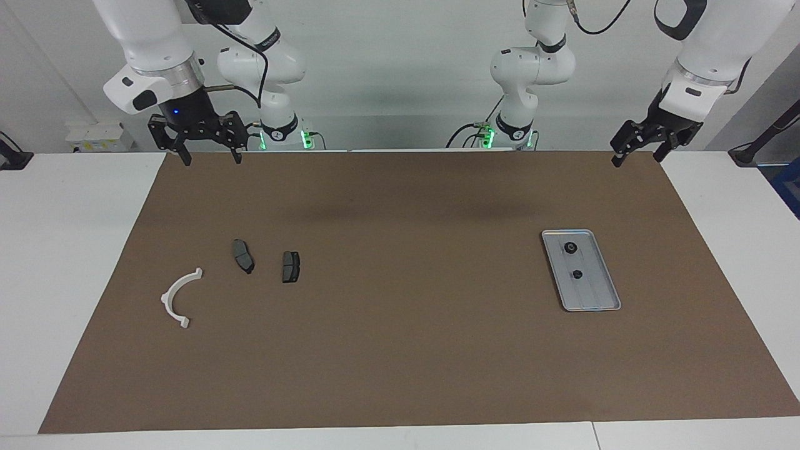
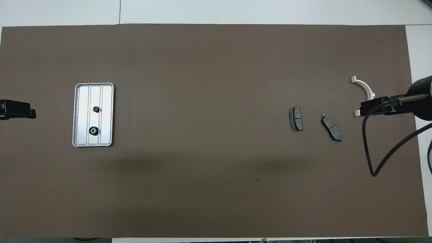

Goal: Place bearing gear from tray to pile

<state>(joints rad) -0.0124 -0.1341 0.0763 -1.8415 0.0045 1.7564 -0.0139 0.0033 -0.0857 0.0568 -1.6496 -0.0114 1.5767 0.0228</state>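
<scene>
Silver tray (image 1: pixel 595 304) lies toward the left arm's end of the counter, holding two black bearing gears (image 1: pixel 570 248) (image 1: pixel 577 274). Left gripper (image 1: pixel 639 152) and right gripper (image 1: pixel 209 154) hang raised over the counter's robot-side edge, jaws released, empty.

From overhead, two brake pads (image 2: pixel 295 118) (image 2: pixel 331 127) and one white bracket (image 2: pixel 363 87) form the pile at the right arm's end.

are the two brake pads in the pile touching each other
Apart. The overhead view shows bare brown mat between the brake pad nearer the tray and the other brake pad; the facing view shows the same gap.
</scene>
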